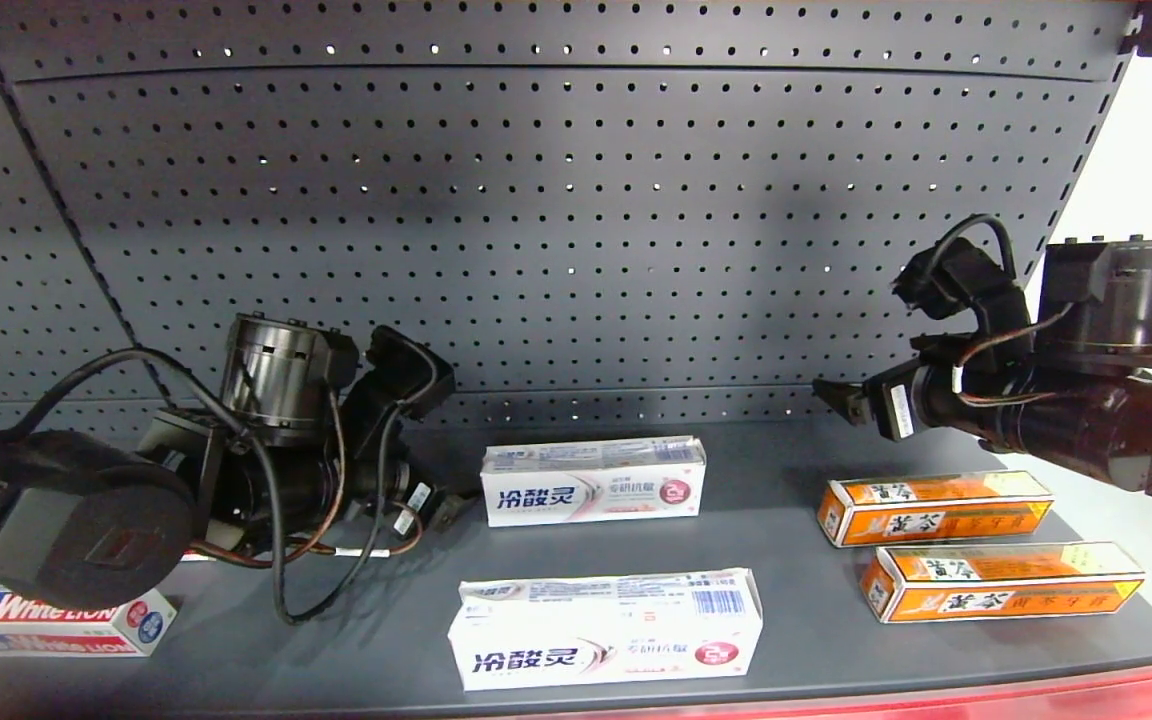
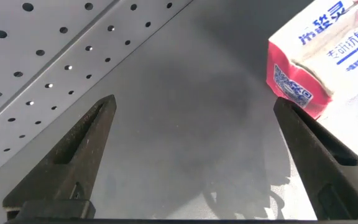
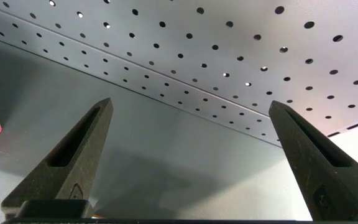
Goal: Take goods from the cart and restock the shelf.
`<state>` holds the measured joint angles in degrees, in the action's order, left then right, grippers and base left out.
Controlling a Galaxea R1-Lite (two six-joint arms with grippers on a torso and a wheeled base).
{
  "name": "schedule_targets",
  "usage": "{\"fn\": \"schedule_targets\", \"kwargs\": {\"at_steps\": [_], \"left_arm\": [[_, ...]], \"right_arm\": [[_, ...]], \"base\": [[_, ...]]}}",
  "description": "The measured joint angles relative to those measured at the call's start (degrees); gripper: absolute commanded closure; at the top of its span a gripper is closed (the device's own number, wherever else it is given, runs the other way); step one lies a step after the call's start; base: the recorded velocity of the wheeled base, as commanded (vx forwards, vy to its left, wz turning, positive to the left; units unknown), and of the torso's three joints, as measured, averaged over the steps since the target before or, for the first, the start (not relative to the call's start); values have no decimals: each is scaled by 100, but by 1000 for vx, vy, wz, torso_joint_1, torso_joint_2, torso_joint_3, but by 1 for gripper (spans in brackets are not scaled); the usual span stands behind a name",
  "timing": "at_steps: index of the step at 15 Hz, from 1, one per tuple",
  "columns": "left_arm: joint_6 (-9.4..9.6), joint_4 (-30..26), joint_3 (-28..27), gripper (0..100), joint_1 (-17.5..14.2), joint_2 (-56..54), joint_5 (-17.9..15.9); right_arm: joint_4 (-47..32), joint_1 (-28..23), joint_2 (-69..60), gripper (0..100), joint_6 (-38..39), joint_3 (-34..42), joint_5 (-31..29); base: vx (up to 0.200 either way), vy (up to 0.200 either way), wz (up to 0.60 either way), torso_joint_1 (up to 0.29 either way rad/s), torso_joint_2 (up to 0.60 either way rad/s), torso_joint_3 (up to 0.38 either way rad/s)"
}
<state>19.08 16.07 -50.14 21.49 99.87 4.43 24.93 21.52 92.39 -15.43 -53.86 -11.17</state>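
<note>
Beside the left gripper, jaws spread, lies a white toothpaste box; the right gripper, jaws spread, holds nothing.

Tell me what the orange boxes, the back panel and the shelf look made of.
Orange boxes: likely printed cardboard, slightly glossy; sharp folded edges and end flaps.
Back panel: probably painted sheet metal, matt grey; regular punched holes with light showing through.
Shelf: seemingly the same painted metal, smooth with a faint sheen.
</note>
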Motion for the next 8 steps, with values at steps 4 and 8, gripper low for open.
{"fn": "schedule_targets", "kwargs": {"at_steps": [4,8], "left_arm": [[-334,-11,39,0,-24,-155,26],[-382,-6,397,0,-245,-1048,28]], "right_arm": [[9,-5,-66,0,6,-27,1],[9,0,-397,0,304,13,50]], "base": [[0,0,0,0,0,0],[0,0,0,0,0,0]]}}
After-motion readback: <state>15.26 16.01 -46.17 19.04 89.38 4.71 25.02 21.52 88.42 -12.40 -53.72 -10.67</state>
